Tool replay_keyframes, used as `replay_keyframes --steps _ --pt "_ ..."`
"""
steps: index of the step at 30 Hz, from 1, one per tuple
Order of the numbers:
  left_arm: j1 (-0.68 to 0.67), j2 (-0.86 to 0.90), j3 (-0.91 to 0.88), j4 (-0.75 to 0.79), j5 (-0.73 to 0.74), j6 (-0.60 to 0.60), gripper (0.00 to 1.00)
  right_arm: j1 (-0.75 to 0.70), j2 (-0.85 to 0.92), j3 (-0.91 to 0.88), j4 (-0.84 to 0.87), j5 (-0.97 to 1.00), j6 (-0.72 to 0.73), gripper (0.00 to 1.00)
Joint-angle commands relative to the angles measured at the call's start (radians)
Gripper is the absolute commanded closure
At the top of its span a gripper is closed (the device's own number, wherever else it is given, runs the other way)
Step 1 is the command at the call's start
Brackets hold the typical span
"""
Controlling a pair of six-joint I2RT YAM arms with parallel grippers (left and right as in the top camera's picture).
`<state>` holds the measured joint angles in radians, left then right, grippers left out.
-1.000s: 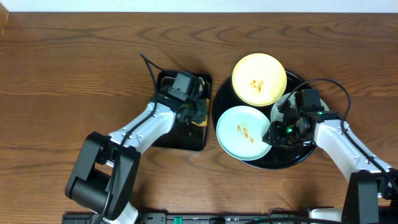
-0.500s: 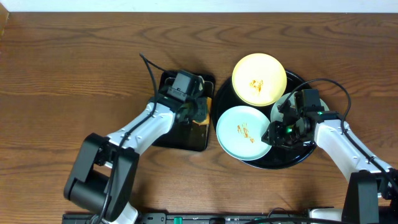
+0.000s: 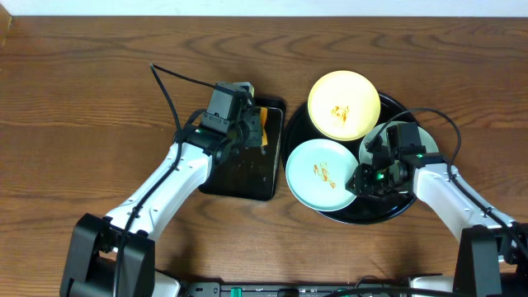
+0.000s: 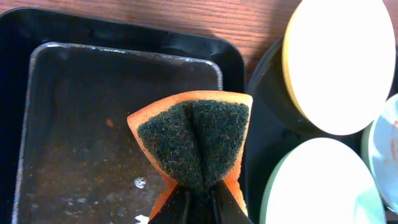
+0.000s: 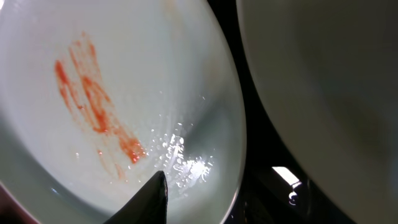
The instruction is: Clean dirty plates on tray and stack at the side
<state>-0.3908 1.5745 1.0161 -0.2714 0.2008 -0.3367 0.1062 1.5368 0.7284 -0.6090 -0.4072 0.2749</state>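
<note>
My left gripper (image 3: 247,134) is shut on an orange sponge with a dark green scrub face (image 3: 261,130), held above a rectangular black tray; the left wrist view shows the sponge (image 4: 193,140) pinched in the jaws (image 4: 200,202). The round black tray (image 3: 388,212) holds a pale yellow plate (image 3: 344,105) and a mint-green plate (image 3: 318,173), both with orange smears. A second mint-green plate (image 3: 422,139) lies partly under my right arm. My right gripper (image 3: 360,180) is at the smeared mint plate's right rim. One finger (image 5: 161,183) lies over the plate (image 5: 93,93); the other is hidden.
The rectangular black tray (image 3: 239,177) sits just left of the round tray, its wet floor showing in the left wrist view (image 4: 74,124). The brown wooden table (image 3: 82,99) extends to the left and back. A cable loops up from each arm.
My left gripper has lifted the sponge off the rectangular tray. The right gripper has stayed at the mint plate's rim.
</note>
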Motion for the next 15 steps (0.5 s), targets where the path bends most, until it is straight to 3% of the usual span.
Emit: replay_keyframes --steps 1,6,15 --pt "0.002 -0.01 0.021 -0.001 -0.039 0.03 0.92 0.012 0.002 -0.027 0.009 0.01 0.048 0.66" --pt "0.002 -0.01 0.02 -0.02 -0.082 0.04 0.92 0.013 0.002 -0.052 0.019 0.067 0.132 0.77" --pt "0.002 -0.01 0.02 -0.032 -0.225 0.04 0.92 0.013 0.002 -0.056 0.058 0.066 0.133 0.96"
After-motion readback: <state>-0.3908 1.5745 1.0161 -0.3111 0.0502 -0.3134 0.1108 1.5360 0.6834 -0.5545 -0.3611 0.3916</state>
